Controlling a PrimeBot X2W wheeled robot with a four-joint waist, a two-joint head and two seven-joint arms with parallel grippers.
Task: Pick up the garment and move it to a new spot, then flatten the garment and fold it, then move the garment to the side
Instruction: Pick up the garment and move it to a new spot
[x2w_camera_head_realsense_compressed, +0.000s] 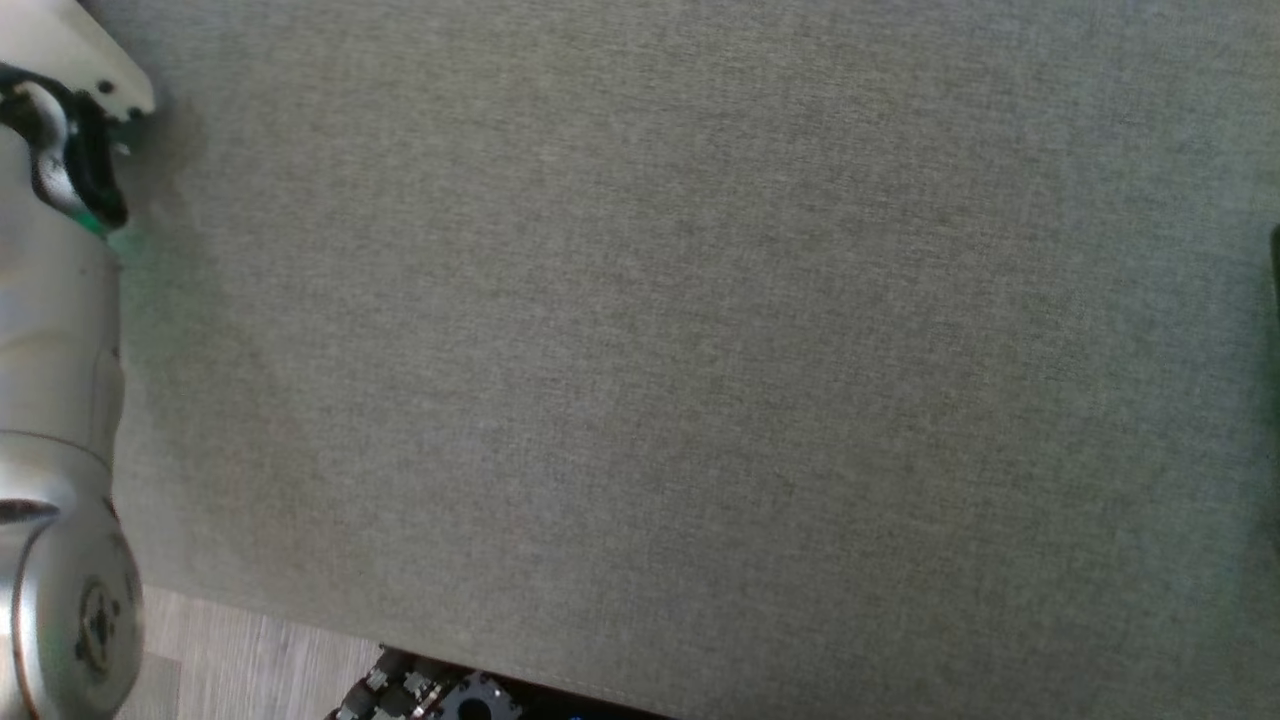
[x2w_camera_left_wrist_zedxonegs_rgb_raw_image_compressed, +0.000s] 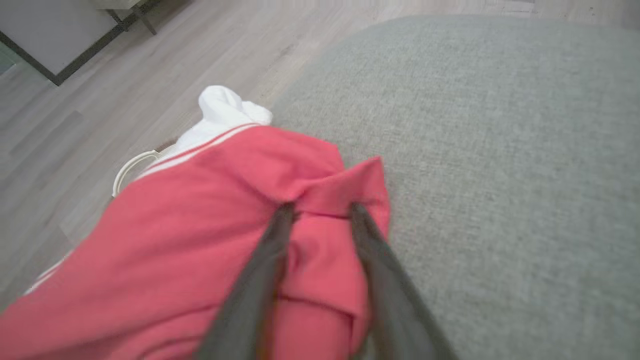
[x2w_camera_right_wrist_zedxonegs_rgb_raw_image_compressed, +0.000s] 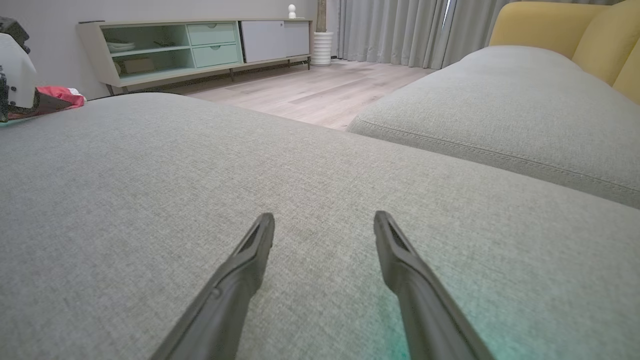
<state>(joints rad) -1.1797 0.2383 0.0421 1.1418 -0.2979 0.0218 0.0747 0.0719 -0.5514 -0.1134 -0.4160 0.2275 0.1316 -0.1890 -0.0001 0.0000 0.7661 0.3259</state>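
The garment (x2w_camera_left_wrist_zedxonegs_rgb_raw_image_compressed: 200, 225) is a red piece with white trim, bunched at the edge of the grey sofa cushion (x2w_camera_left_wrist_zedxonegs_rgb_raw_image_compressed: 500, 150) and hanging over towards the floor. My left gripper (x2w_camera_left_wrist_zedxonegs_rgb_raw_image_compressed: 320, 207) has its tips pressed into the red cloth, jaws still apart with a raised fold between them. A small red patch of the garment (x2w_camera_right_wrist_zedxonegs_rgb_raw_image_compressed: 55, 97) shows far left in the right wrist view. My right gripper (x2w_camera_right_wrist_zedxonegs_rgb_raw_image_compressed: 324, 222) hovers open just above the bare cushion (x2w_camera_right_wrist_zedxonegs_rgb_raw_image_compressed: 125, 175) with nothing between its fingers. The pale left forearm (x2w_camera_head_realsense_compressed: 50, 350) runs along the head view's left edge.
A white curved rim (x2w_camera_left_wrist_zedxonegs_rgb_raw_image_compressed: 131, 165) peeks out beside the garment, above wooden floor (x2w_camera_left_wrist_zedxonegs_rgb_raw_image_compressed: 75, 100). A second grey seat cushion (x2w_camera_right_wrist_zedxonegs_rgb_raw_image_compressed: 500, 100) and a yellow backrest (x2w_camera_right_wrist_zedxonegs_rgb_raw_image_compressed: 550, 25) lie to the right. A low cabinet (x2w_camera_right_wrist_zedxonegs_rgb_raw_image_compressed: 200, 45) stands against the far wall. The robot's base (x2w_camera_head_realsense_compressed: 440, 695) sits below the cushion's front edge.
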